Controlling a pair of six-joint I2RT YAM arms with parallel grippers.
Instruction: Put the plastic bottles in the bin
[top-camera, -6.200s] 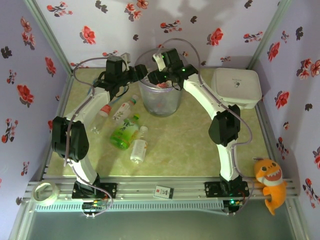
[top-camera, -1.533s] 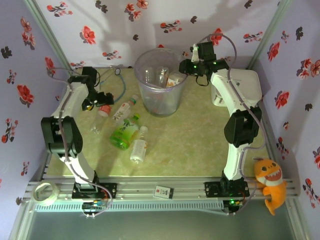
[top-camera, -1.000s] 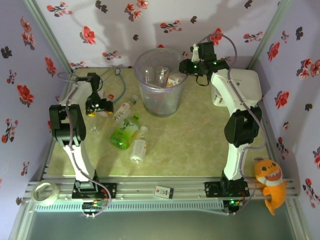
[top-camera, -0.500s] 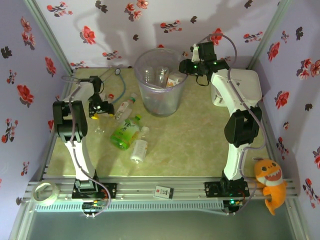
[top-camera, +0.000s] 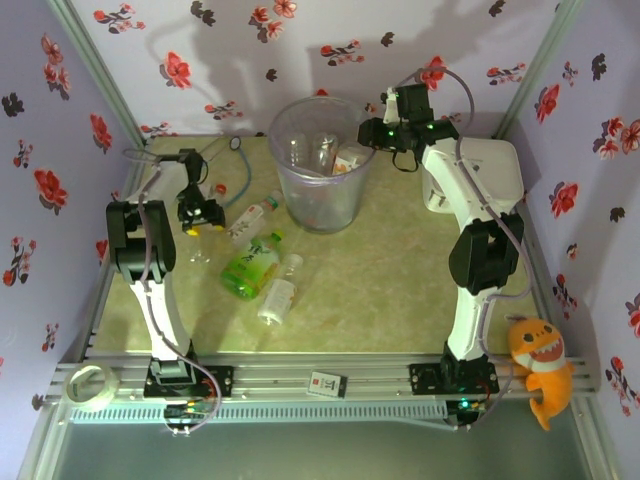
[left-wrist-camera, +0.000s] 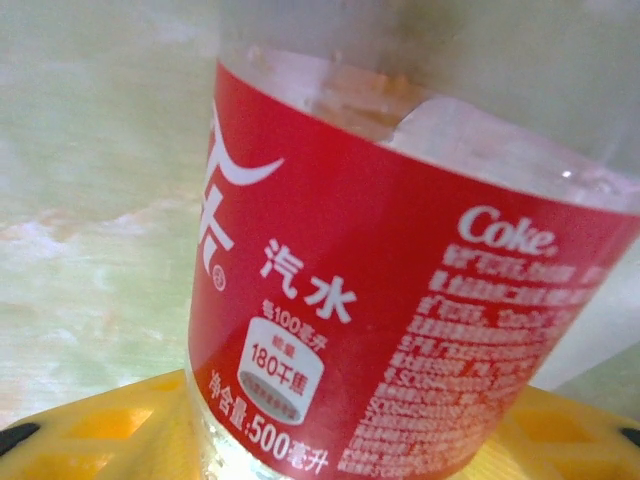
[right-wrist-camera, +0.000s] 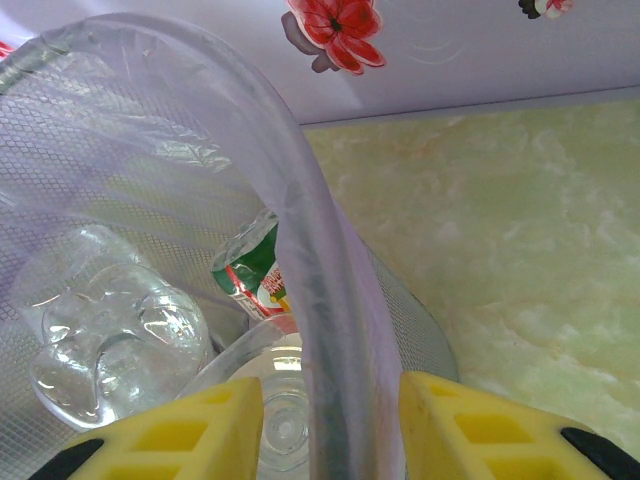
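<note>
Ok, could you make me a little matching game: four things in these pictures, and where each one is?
Things:
1. bin
2. green-label bottle
3. orange toy fish
4. tape roll

Places:
A. near right corner
B. lying on the table, left of middle
C. near left corner
D. standing at the far side, bottles inside

Pairs: 1-D, 2-B, 3-A, 4-C
</note>
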